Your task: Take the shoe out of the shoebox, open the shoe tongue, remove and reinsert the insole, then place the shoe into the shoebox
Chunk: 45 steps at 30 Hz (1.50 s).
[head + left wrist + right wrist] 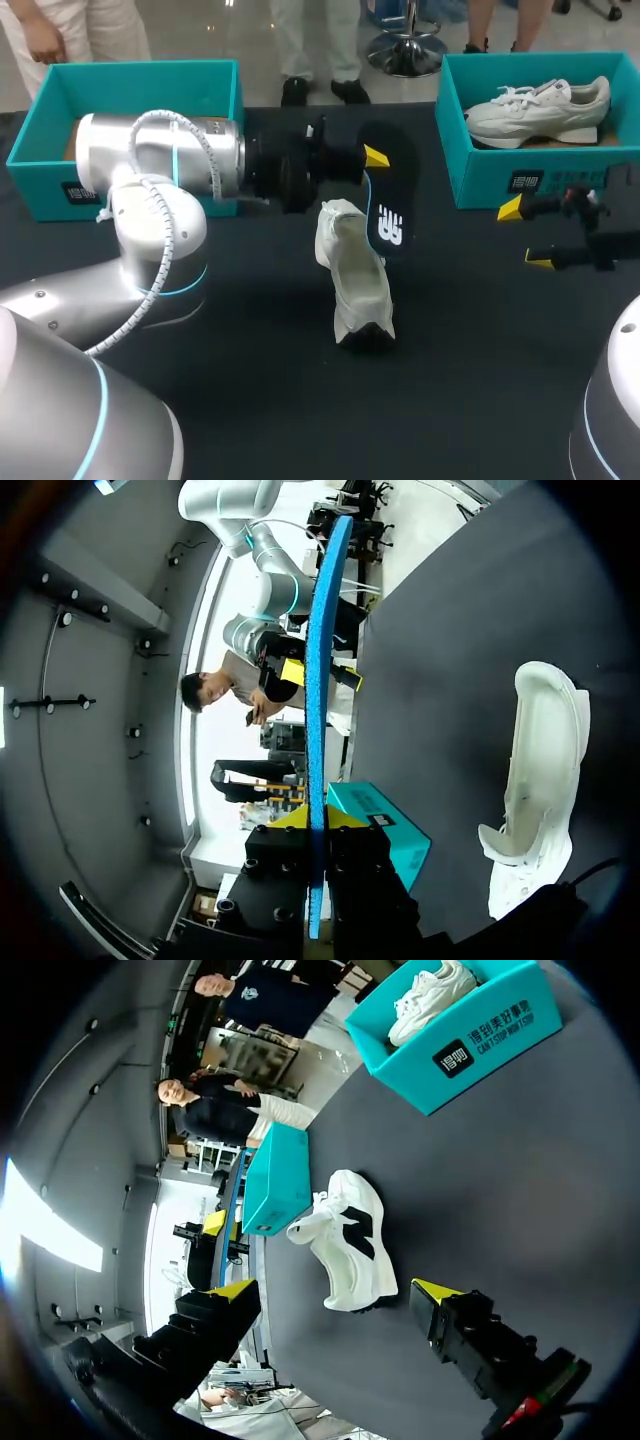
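The left gripper (372, 160) pinches one black insole (388, 195) with a white logo (389, 229), right by the white shoe (355, 285) on the table (250, 400). The right gripper (526, 235) is wide open and empty. Behind that shoe sit two teal shoeboxes (480, 160) with black labels (527, 182), one holding a second shoe (540, 110).

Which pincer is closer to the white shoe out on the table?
Left. The left pincer, holding the insole, hangs just beyond the shoe; the right pincer sits farther off.

Shoe: white fabric sneaker (355, 285), black side mark
Insole: black-topped foam insole (388, 190), blue underside
Boxes: teal cardboard shoeboxes (140, 75)
Tabletop (450, 360): black
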Each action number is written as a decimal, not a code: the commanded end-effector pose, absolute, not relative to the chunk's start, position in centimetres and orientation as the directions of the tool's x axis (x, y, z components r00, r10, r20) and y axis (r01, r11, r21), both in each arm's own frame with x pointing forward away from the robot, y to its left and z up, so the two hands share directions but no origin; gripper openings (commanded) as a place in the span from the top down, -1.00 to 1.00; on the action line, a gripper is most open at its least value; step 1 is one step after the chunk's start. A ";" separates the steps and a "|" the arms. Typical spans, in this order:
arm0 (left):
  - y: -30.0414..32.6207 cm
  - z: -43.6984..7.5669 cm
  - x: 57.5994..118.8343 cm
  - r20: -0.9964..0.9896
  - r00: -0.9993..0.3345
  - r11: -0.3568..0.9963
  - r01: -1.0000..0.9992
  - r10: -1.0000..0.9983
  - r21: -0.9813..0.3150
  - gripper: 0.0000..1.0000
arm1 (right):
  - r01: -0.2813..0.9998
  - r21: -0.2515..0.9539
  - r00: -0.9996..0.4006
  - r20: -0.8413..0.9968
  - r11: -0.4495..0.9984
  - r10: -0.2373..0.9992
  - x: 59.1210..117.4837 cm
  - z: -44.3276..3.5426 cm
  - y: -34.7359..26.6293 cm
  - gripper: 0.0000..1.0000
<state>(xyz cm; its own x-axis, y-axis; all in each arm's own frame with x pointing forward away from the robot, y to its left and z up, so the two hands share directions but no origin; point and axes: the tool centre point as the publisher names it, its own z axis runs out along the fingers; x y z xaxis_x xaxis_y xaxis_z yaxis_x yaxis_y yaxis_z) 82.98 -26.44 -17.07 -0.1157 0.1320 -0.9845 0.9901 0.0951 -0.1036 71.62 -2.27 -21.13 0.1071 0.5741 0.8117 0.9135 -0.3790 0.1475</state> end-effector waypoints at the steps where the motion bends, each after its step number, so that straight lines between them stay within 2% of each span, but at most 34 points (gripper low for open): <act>1: -26.0 -17.0 82.3 -0.984 -0.118 0.105 0.989 0.131 -0.105 1.00 | 0.913 0.147 0.110 0.810 -0.381 0.576 71.5 -21.1 -2.2 -1.00; 25: -26.0 -17.0 82.3 -0.984 -0.118 0.105 0.989 0.131 -0.105 1.00 | 0.913 0.147 0.110 0.810 -0.381 0.576 71.5 -21.1 -2.2 -1.00; 33: -24.4 -17.5 80.1 -0.936 -0.311 0.032 0.950 0.163 -0.310 1.00 | 0.913 0.147 0.110 0.810 -0.381 0.576 71.5 -21.1 -2.2 -1.00; 38: -22.9 -18.0 78.9 -0.880 -0.422 0.037 0.905 0.220 -0.425 1.00 | 0.913 0.147 0.110 0.810 -0.381 0.576 71.5 -21.1 -2.2 -1.00; 45: -21.7 -18.3 76.9 -0.838 -0.496 0.038 0.864 0.227 -0.501 1.00 | 0.913 0.147 0.110 0.810 -0.381 0.576 71.5 -21.1 -2.2 -1.00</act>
